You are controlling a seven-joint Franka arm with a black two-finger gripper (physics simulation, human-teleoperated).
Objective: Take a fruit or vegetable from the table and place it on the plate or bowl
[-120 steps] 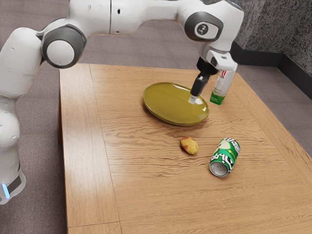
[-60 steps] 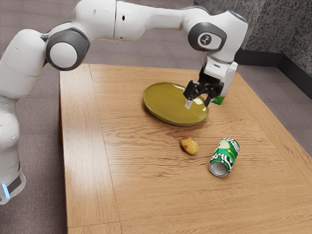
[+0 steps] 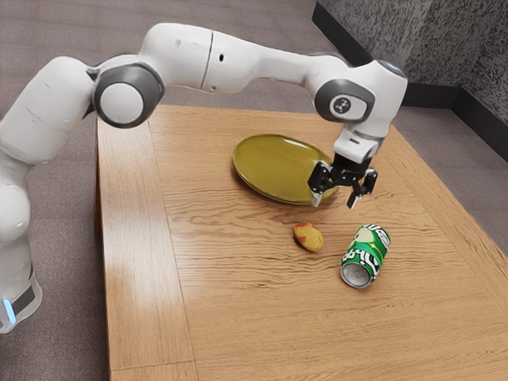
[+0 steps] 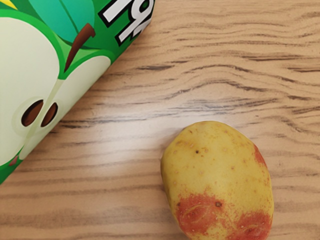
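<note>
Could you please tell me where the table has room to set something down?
Bare: the table at the exterior view's left, and the near strip below potato and can. Crowded: between plate, potato and can, where the open gripper hangs.

Lighting: bright, even, diffuse; I can place no single source. Shadows: faint and soft-edged under the plate (image 3: 274, 163), yellow-red potato (image 3: 308, 236) and can (image 3: 365, 255) on the bench (image 3: 222, 309). Glare: a mild sheen on the arm's white shell (image 3: 254, 63).
</note>
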